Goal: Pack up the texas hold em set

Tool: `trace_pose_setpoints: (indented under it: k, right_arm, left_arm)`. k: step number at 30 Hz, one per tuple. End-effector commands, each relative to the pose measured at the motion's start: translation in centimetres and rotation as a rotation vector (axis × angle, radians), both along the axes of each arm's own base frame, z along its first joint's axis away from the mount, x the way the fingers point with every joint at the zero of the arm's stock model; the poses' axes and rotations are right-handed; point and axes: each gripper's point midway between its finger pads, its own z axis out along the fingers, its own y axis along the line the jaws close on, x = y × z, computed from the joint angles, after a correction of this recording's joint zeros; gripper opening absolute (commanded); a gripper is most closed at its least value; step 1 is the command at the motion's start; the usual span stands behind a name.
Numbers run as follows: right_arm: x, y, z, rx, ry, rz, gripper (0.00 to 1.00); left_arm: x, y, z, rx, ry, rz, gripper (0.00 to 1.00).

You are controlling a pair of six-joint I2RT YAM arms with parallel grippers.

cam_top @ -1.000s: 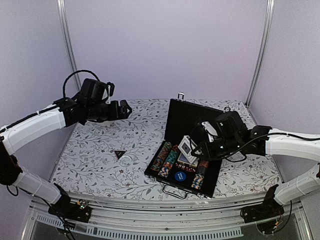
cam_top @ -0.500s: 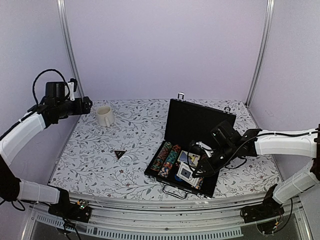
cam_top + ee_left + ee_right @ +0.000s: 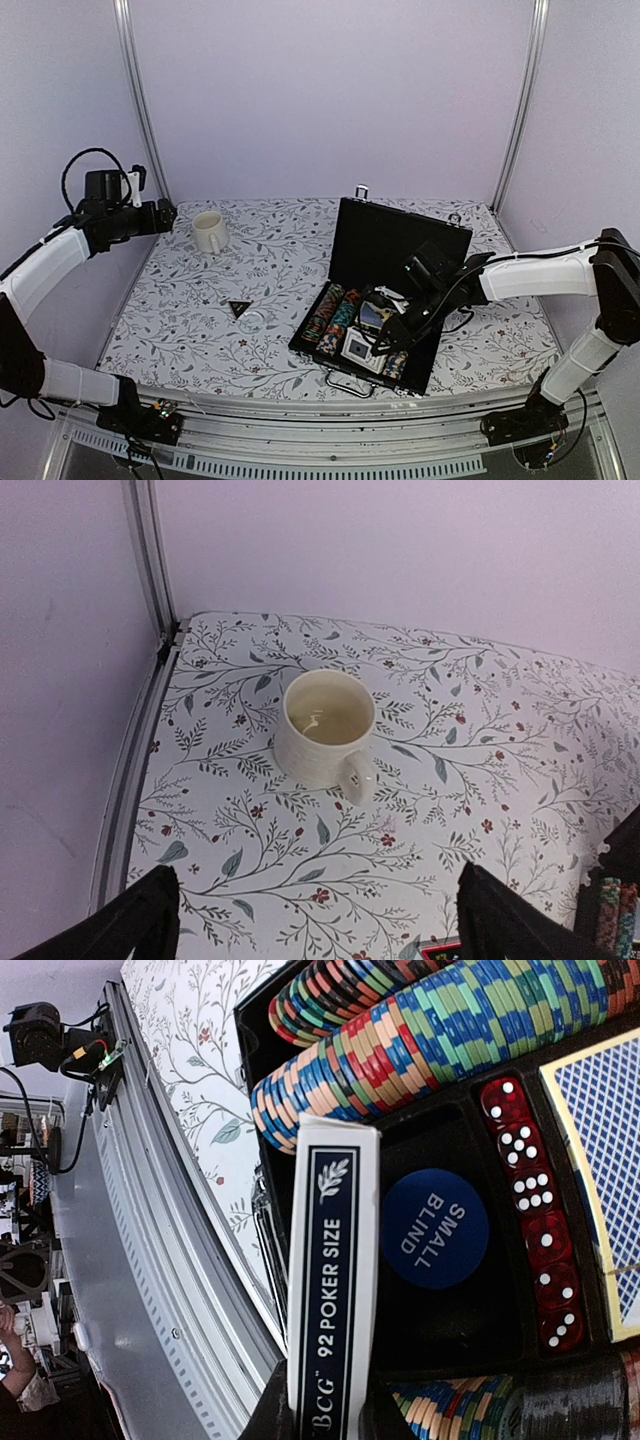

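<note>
- Briefcase (image 3: 395,250): open on the right of the table (image 3: 200,330), lid upright at the far side, tray facing near. All packing goes in here.
- R gripper (image 3: 380,335): low over the near-mid part of the tray, clamped on a boxed card deck (image 3: 330,1280) held edge-on. Judgement: turn the box flat, line it up w/ its slot, lower it, then let go. Free slot is the pocket w/ the blue disc, in view beside the box.
- Chip rows (image 3: 335,315): fill the tray's left side, another row at its right near corner. Box hangs right beside them, so come down straight, no sideways drag.
- 2nd deck (image 3: 600,1160): lies flat in the tray, prob. the neighbour slot.
- Blue disc (image 3: 435,1228), "SMALL BLIND": in the pocket next to the box, could get covered or knocked.
- Red dice (image 3: 530,1230): lined up betw. disc & 2nd deck.
- L gripper (image 3: 160,213): far left, raised, fingers wide apart, holding nothing.
- Mug (image 3: 209,231): far left, just beyond it, not part of the set.
- Black triangle (image 3: 239,308): loose on the table left of the case, not yet packed.
</note>
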Motion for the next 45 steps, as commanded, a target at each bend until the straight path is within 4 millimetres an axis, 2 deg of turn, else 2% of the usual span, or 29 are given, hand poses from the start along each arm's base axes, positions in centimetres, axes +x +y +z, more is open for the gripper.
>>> trace_pose_setpoints:
  k: [1, 11, 13, 15, 18, 23, 26, 29, 32, 36, 45]
  right_arm:
    - [0.5, 1.2, 0.4, 0.046, -0.005, 0.032, 0.02]
    - [1.0, 1.6, -1.0, 0.030, 0.022, 0.013, 0.05]
    - [1.1, 1.4, -1.4, 0.017, 0.022, 0.004, 0.14]
    - [1.4, 1.1, -1.5, 0.005, 0.016, -0.009, 0.31]
    - [2.2, 0.5, -1.4, -0.025, -0.024, -0.046, 0.50]
    - [4.0, -0.3, 0.8, -0.049, -0.157, -0.093, 0.71]
    - [5.6, -1.2, 2.0, -0.090, -0.262, -0.135, 0.78]
    - [6.8, -1.8, 2.9, -0.119, -0.342, -0.166, 0.79]
    - [7.4, -1.4, 3.4, -0.105, -0.356, -0.169, 0.71]
    - [7.2, -0.1, 2.1, -0.089, -0.297, -0.152, 0.58]
    - [6.5, 2.4, -0.1, -0.077, -0.239, -0.098, 0.44]
  left_arm:
    - [-0.3, 0.2, 0.6, 0.006, -0.030, 0.008, 0.96]
    - [-0.4, 0.3, 0.3, 0.009, -0.021, 0.011, 0.96]
    - [-0.4, 0.2, 0.3, 0.008, -0.021, 0.009, 0.96]
    - [-0.4, 0.2, 0.3, 0.008, -0.021, 0.008, 0.96]
    - [-0.4, 0.2, 0.3, 0.008, -0.020, 0.008, 0.96]
    - [-0.5, 0.2, 0.2, 0.009, -0.015, 0.009, 0.96]
    - [-0.5, 0.2, 0.1, 0.009, -0.012, 0.009, 0.96]
    - [-0.4, 0.2, 0.0, 0.010, -0.011, 0.010, 0.96]
    - [-0.4, 0.2, -0.2, 0.010, -0.005, 0.010, 0.96]
    - [-0.4, 0.2, -0.3, 0.009, -0.003, 0.012, 0.96]
    - [-0.2, -0.1, -0.9, 0.005, 0.016, 0.005, 0.95]
